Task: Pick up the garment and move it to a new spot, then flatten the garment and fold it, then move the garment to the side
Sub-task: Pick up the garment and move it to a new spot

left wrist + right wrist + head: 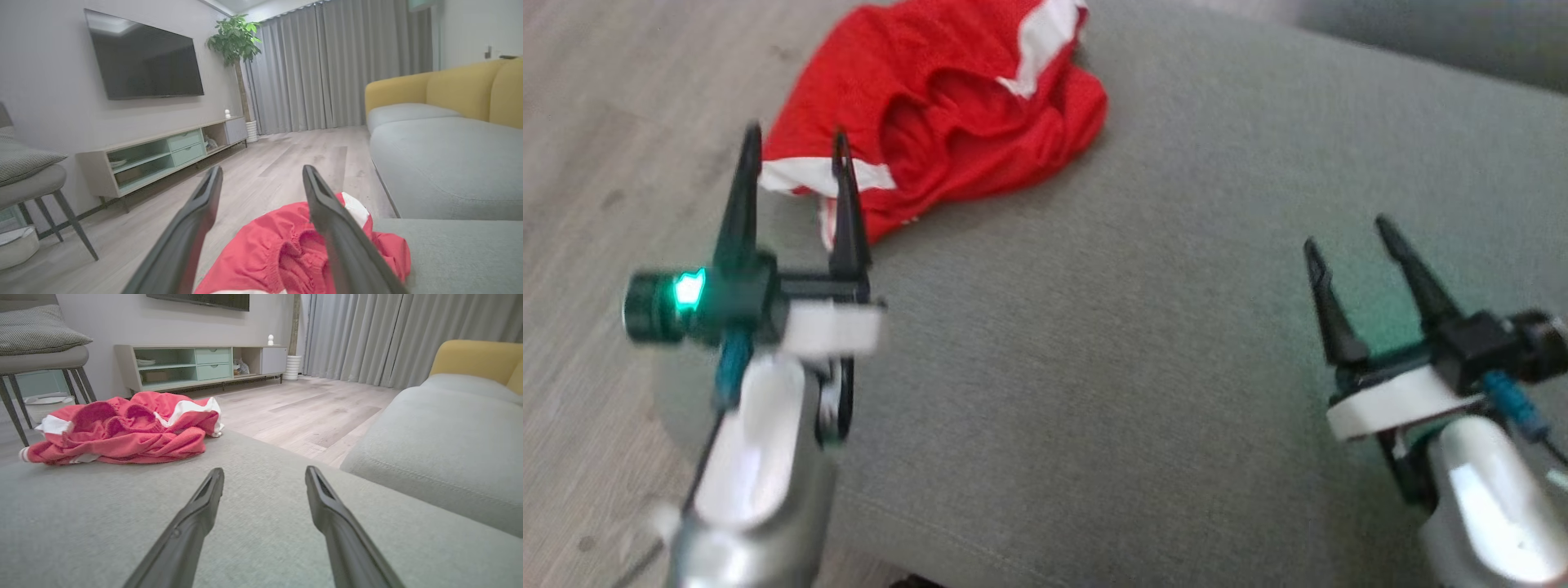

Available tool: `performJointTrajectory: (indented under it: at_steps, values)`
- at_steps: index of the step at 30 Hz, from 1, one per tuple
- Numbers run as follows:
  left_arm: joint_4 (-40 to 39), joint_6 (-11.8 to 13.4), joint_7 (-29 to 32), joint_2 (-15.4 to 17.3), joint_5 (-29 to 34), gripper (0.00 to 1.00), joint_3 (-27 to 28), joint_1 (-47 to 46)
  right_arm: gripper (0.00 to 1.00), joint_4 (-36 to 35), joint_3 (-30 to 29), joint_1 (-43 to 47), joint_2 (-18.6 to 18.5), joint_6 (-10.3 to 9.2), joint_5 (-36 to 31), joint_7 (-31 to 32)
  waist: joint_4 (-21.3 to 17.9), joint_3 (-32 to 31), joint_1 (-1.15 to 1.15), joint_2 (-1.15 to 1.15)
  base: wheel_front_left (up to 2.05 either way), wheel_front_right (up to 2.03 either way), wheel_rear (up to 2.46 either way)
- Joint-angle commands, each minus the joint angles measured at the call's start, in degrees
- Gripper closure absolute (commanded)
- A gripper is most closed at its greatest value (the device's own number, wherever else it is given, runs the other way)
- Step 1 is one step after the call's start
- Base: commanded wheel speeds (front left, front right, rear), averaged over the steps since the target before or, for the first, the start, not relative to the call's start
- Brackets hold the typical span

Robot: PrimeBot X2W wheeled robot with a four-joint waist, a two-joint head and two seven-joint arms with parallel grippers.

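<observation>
Your garment (947,106) sits crumpled at the far left corner of the cushion (1135,343), its white-banded hem right at the edge above the wood floor (596,163). Your left gripper (796,135) is at that hem, jaws spread wide and holding nothing (contact I can't tell). Your right gripper (1346,233) hovers well apart on the right, jaws parted too, with a broad stretch of bare grey cushion between.

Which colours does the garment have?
Red with white bands: the garment shows best in the right wrist view.
</observation>
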Motion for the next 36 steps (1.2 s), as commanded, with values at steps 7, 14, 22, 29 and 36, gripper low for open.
performJointTrajectory:
  at_steps: [7,14,22,29,36]
  values:
    - [16.82,0.43,1.78,2.19,-0.21,0.0,3.24,-14.98,0.0,-3.77,2.22,-4.52,-4.64,-0.04,0.25,-0.62,-8.02,9.05,-0.01,0.0,0.0,0.0,0.0]
    - [32.76,2.7,5.64,5.67,2.51,0.0,2.52,-25.0,0.0,-5.03,2.53,-6.27,-7.15,-0.04,0.55,-0.62,-11.85,14.18,-0.01,0.0,0.0,0.0,0.0]
    - [42.34,2.11,3.84,7.24,1.54,0.0,2.79,-31.49,0.0,-6.2,3.61,-7.34,-7.6,-0.04,0.18,-0.62,-13.84,17.97,-0.01,0.0,0.0,0.0,0.0]
    - [46.36,3.29,1.15,7.51,1.47,0.0,2.37,-35.62,0.0,-5.22,5.43,-8.17,-8.3,-0.04,0.84,-0.62,-15.17,18.92,-0.01,0.0,0.0,0.0,0.0]
    - [46.67,3.08,0.01,7.61,1.03,0.0,2.04,-37.81,0.0,-5.5,5.33,-8.07,-7.92,-0.04,0.7,-0.62,-16.65,19.36,-0.01,0.0,0.0,0.0,0.0]
